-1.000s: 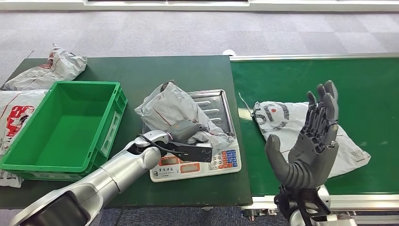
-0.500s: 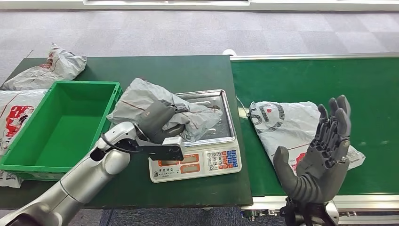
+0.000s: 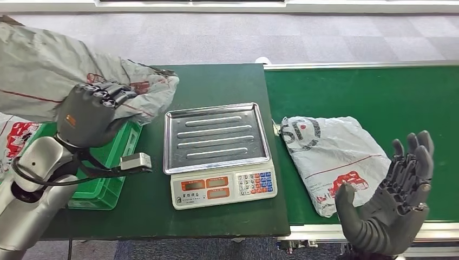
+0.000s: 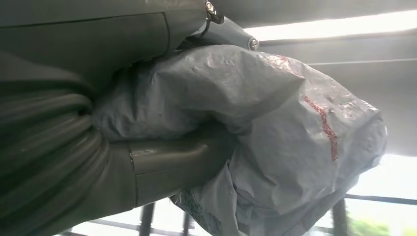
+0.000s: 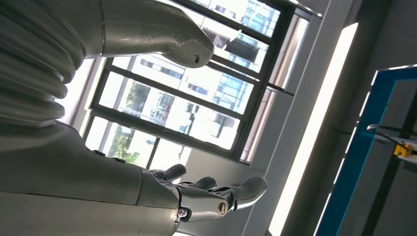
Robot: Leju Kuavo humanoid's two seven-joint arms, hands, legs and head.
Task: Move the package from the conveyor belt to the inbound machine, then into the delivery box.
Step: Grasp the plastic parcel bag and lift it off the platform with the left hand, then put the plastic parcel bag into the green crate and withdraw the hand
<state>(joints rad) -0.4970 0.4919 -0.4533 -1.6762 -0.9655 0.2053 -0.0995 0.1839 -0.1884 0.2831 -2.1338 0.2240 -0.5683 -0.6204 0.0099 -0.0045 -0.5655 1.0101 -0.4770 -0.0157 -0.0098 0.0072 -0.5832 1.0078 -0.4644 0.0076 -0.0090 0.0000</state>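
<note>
So the left hand (image 3: pixel 89 111) is gripping the grey package (image 3: pixel 48 81) and holding it up over the green box (image 3: pixel 116 173), way higher and further left than a moment ago when it was still lying on the scale (image 3: pixel 219 149). The scale's steel tray is sitting bare now, with the keypad and red displays facing the camera. The fingers (image 3: pixel 111 92) are wrapping tight around the crumpled plastic, nothing loose there. The right hand (image 3: pixel 392 203) is hanging low by the near edge of the conveyor belt (image 3: pixel 379 92), lower in the head view than before, palm up, fingers spread and holding nothing. A second package (image 3: pixel 330 157) with red and black print is lying on the belt and it's sitting a bit closer to the scale than earlier. More bags (image 3: pixel 16 135) are peeking out left of the box on the dark green surface (image 3: pixel 216 81). The left wrist view is giving the close-up the head view can't: the thumb (image 4: pixel 172 162) pressing right into the package (image 4: pixel 275 132) and a red line of print running down its side. The right wrist view is just catching the open fingers (image 5: pixel 216 189) against big windows.
</note>
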